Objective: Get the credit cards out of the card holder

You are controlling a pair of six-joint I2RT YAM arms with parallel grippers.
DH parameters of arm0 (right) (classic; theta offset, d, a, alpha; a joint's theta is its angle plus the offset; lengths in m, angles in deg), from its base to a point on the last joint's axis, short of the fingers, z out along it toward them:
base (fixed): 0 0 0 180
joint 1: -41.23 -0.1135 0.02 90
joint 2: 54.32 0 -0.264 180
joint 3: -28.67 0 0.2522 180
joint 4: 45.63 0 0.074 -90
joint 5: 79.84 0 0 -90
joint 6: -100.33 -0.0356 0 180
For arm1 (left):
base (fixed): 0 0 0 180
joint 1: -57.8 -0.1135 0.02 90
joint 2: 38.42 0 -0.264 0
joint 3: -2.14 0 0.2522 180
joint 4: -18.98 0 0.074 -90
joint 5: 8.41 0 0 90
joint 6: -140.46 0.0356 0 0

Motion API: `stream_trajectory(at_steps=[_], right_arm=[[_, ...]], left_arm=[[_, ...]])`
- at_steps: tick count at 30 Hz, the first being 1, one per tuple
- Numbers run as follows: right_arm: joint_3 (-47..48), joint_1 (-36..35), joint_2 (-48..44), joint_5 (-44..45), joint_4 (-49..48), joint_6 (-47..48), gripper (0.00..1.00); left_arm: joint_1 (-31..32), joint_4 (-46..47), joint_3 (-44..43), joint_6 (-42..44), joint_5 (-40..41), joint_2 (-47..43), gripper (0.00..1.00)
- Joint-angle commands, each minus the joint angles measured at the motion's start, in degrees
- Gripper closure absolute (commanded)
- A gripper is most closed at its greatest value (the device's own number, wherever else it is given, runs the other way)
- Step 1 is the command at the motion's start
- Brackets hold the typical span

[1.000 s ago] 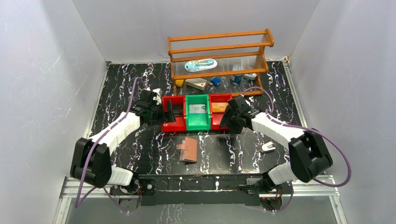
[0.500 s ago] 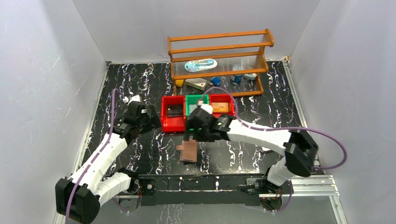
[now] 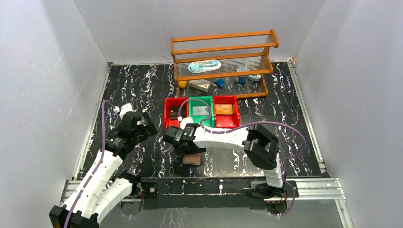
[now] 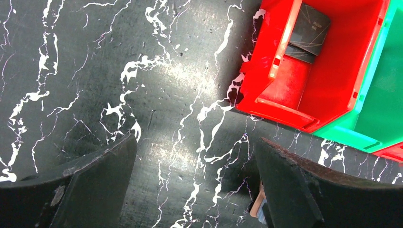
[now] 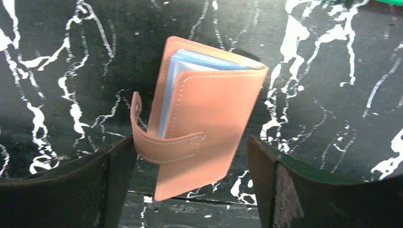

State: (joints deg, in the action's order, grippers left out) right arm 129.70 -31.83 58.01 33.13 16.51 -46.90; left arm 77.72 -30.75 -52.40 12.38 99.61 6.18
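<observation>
The card holder [image 5: 209,118], a pinkish-brown wallet, lies folded on the black marbled table with its snap tab loose and blue sleeves showing at the edge. My right gripper [image 5: 189,139] hangs open just above it, one finger on each side, touching nothing. From above, the card holder [image 3: 194,159] peeks out under the right gripper [image 3: 183,151]. Four credit cards lie in the bins: two black ones [image 3: 174,113], a silver-grey one [image 3: 200,110] and an orange one [image 3: 224,109]. My left gripper [image 3: 150,127] is open and empty over bare table, left of the bins. The black cards [image 4: 311,28] also show.
A left red bin [image 3: 167,124], a green bin [image 3: 200,128] and a right red bin [image 3: 236,114] stand side by side mid-table. Behind them a wooden rack [image 3: 223,47] holds small items. The right arm stretches across the table in front of the bins. Grey walls close in both sides.
The right arm swung from the right red bin leftward and down over the card holder, its jaws widening. The left arm drew back from the left red bin toward the near left.
</observation>
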Motion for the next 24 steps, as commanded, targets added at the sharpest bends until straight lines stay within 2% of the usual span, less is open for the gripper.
stream_trajectory(at_steps=[1, 5, 10, 13, 19, 24], right_arm=[[2.1, 0.1, -1.3, 5.6, 7.8, -3.6, 0.12], [-5.6, 1.0, -7.2, 2.0, 0.0, -4.1, 0.34], [-18.8, 4.5, -16.9, -5.6, -14.2, -5.6, 0.49], [-27.2, 6.7, -22.8, -9.1, -22.9, -6.8, 0.51], [-45.6, 12.3, -34.2, -17.3, -40.9, -11.7, 0.56], [-55.1, 14.8, -39.0, -19.5, -48.0, -14.0, 0.59]], left_arm=[[-0.3, -2.3, 0.2, -0.7, 1.0, -1.3, 0.05], [-0.3, -1.9, -0.3, -0.8, -0.9, -1.1, 0.05], [-0.3, 0.1, -0.6, 0.6, -6.8, -0.9, 0.06], [-0.3, 3.0, -0.3, 1.9, -13.1, -1.0, 0.07], [-0.2, 11.6, 2.5, 3.0, -30.8, 1.2, 0.13], [0.2, 16.5, 4.2, 4.6, -42.8, 6.2, 0.19]])
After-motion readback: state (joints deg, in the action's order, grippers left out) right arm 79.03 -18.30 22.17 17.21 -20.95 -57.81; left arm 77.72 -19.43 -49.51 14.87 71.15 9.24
